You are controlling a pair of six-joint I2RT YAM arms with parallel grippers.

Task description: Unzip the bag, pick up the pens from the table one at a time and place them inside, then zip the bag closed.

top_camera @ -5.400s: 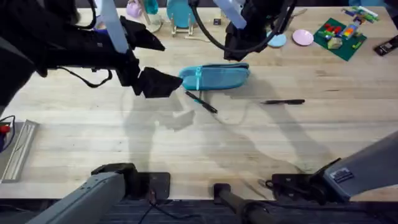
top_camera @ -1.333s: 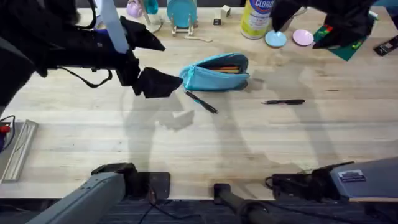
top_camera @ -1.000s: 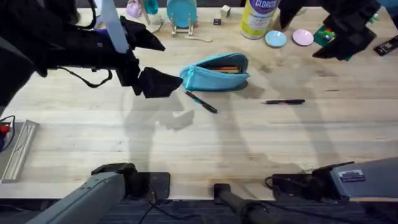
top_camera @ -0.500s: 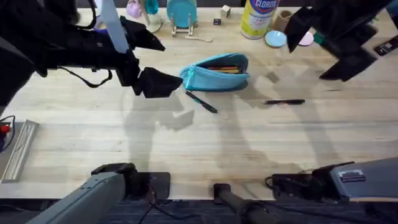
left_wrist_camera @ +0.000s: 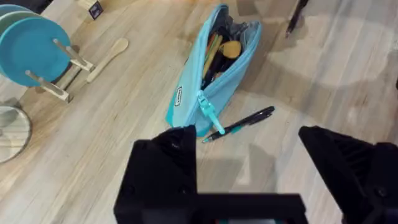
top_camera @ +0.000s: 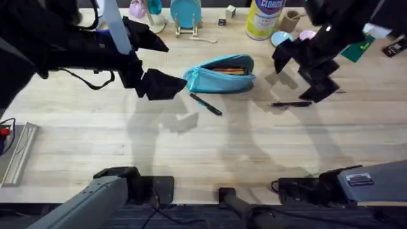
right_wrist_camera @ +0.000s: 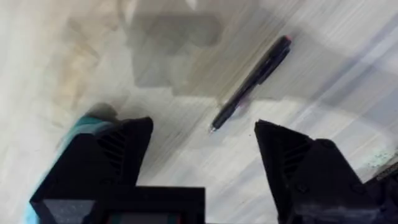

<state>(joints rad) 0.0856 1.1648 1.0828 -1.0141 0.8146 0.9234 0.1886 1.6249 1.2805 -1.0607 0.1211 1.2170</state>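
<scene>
Tabletop (top_camera: 191, 146): unzipped bag (top_camera: 219, 74), two pens (top_camera: 290, 104).

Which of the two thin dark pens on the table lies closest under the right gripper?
The all-black pen lying alone right of the open turquoise fabric pouch; the right gripper hangs over it. The teal-accented pen lies beside the pouch's zipper end.

We see a robot lab bench: a butcher-block table (top_camera: 191, 146) carrying staged props, namely a Clorox tub (top_camera: 265, 18), toy bricks (top_camera: 362, 39) and a plate rack (top_camera: 184, 16).
</scene>
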